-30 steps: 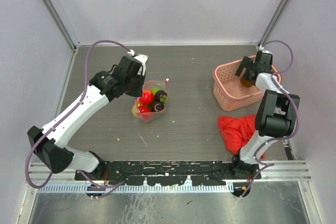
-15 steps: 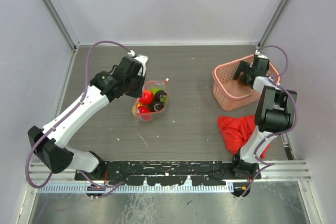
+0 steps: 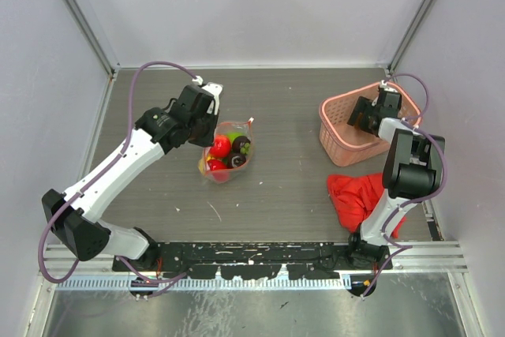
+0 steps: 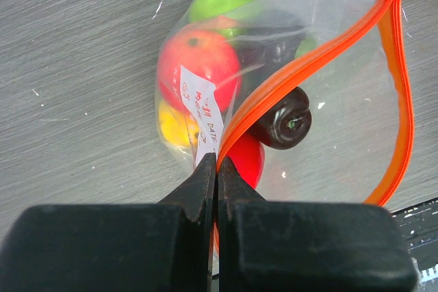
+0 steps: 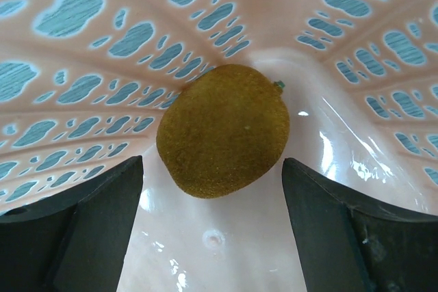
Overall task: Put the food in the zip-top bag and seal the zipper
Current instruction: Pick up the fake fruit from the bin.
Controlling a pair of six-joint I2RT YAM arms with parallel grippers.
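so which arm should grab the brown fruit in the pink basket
Right. The right gripper hangs open inside the pink basket with a finger on either side of the brown fruit. The left gripper is shut on the zipper of the zip-top bag, far from that basket.

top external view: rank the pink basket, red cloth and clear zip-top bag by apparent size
1. pink lattice plastic basket
2. crumpled red cloth, partly hidden by the right arm
3. clear plastic zip-top bag, close to the cloth, so that gap is unsure
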